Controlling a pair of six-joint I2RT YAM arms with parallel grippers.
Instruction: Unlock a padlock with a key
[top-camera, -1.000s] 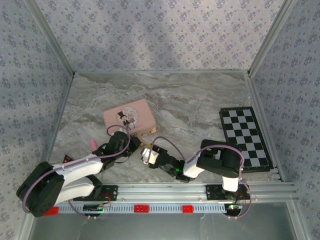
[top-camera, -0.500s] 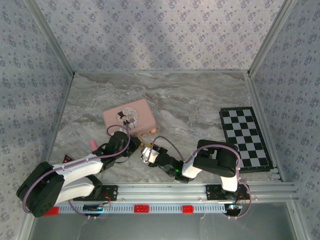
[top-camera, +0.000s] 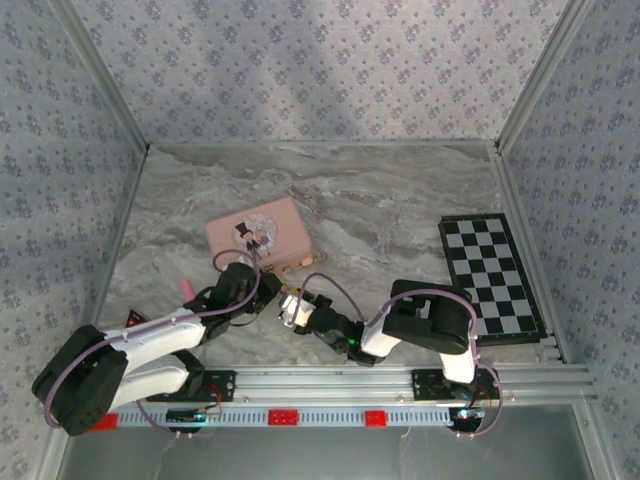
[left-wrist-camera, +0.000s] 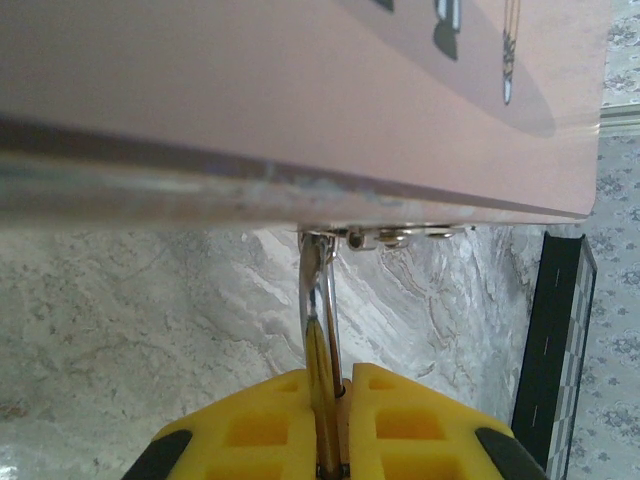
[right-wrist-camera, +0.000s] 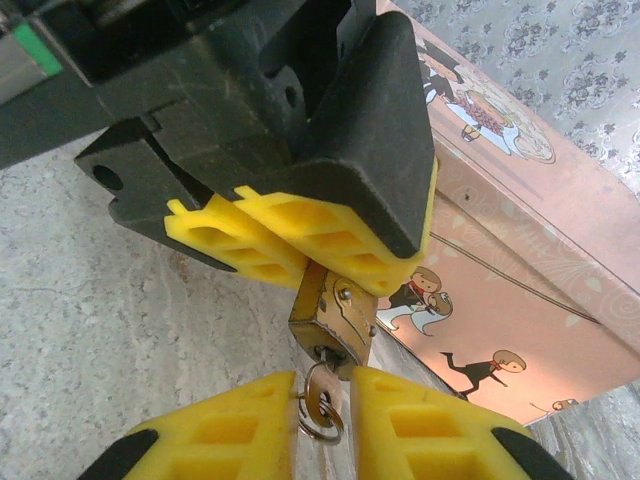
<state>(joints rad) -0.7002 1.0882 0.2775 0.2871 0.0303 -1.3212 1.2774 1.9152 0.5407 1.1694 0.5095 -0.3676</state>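
Observation:
The small brass padlock hangs by its silver shackle from the clasp of the pink box. My left gripper is shut on the padlock body, its yellow pads clamping it from above in the right wrist view. A key with a wire ring sits in the keyhole at the lock's underside. My right gripper has a finger on each side of the key head, with only slim gaps left. From above, both grippers meet just in front of the box.
A black-and-white chessboard lies at the right. A pink stick and a small red-and-black piece lie by the left arm. The pink box stands right behind the lock.
My right arm has crept left toward the padlock and its jaws have narrowed around the key. The left arm and padlock have stayed put.

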